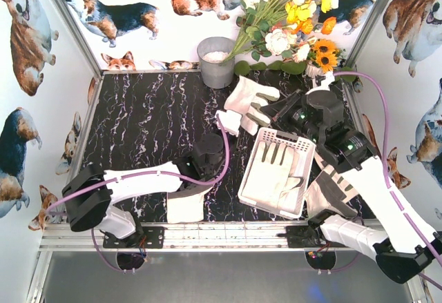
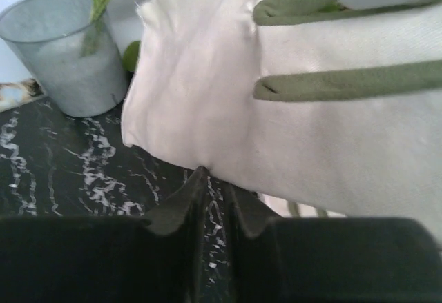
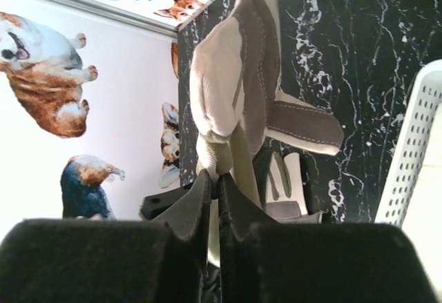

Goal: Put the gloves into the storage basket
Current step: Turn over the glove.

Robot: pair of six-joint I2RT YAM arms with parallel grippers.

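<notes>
Both arms, top and wrist views. The far glove (image 1: 252,97) (image 3: 238,75) lies near the middle of the worktop's (image 1: 152,116) far edge, just in front of the grey bucket (image 1: 216,61) (image 2: 62,54).

My right gripper (image 1: 266,114) (image 3: 215,179) reaches it from the right. Its jaws are pressed together on a pale strip of the fabric, and the grey palm patches face the wrist camera. My right forearm rises from the near right corner and passes to the right of the storage basket (image 1: 290,139) (image 3: 414,151). The wrist points toward the left edge.

My left gripper (image 1: 221,132) (image 2: 210,179) meets the near-left edge of the same white mass (image 2: 276,110). Its jaws are drawn to a narrow slit, with the tips pinching the hem. Whether this is one glove or two overlapped I cannot tell. My left arm lies low along the near edge, elbow toward the near left corner, wrist turned toward the far edge.

The storage basket sits right of centre, toward the near edge, and holds one glove (image 1: 273,172) flat inside. A striped-cuff glove (image 1: 330,189) lies just beside the basket's right wall, under my right arm. Another glove (image 1: 186,208) lies at the near edge, beneath my left forearm.
</notes>
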